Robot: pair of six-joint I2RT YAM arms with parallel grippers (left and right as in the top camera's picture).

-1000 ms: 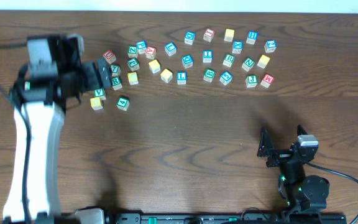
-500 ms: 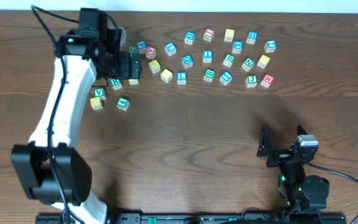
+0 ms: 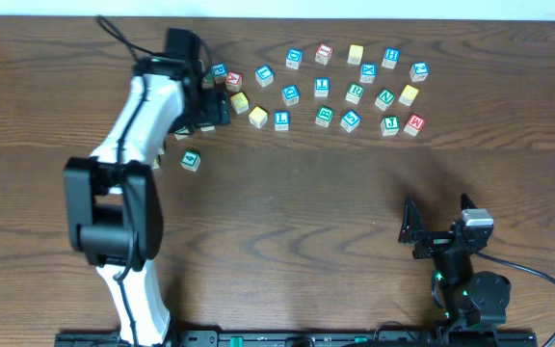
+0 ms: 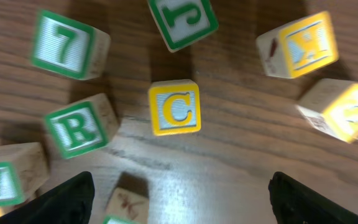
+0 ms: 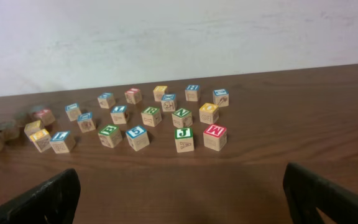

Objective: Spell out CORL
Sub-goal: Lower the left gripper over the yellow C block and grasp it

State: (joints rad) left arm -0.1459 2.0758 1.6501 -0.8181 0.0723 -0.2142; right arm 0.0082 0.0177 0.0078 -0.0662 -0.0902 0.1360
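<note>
A yellow-topped C cube [image 4: 174, 107] lies on the table, centred just ahead of my open, empty left gripper [image 4: 179, 208]. A white-faced green R cube [image 4: 79, 126] sits to its left. In the overhead view the left gripper [image 3: 205, 113] hovers over the left end of the scattered cubes and hides the C. A blue L cube [image 3: 281, 120] lies to its right. Two yellow-topped cubes [image 3: 239, 101] [image 3: 258, 117] lie between; their letters are unreadable. My right gripper [image 3: 414, 234] is open and empty near the front right, far from the cubes.
Green 7 [image 4: 67, 53] and green J [image 4: 183, 22] cubes crowd round the C, with two yellow-topped cubes [image 4: 300, 46] to its right. Several more letter cubes spread along the table's back [image 3: 355, 93], also in the right wrist view [image 5: 183, 139]. One green cube [image 3: 191, 160] lies apart.
My left arm has swung right and down, from the far-left cubes to above the C cube. The right arm has not moved.
</note>
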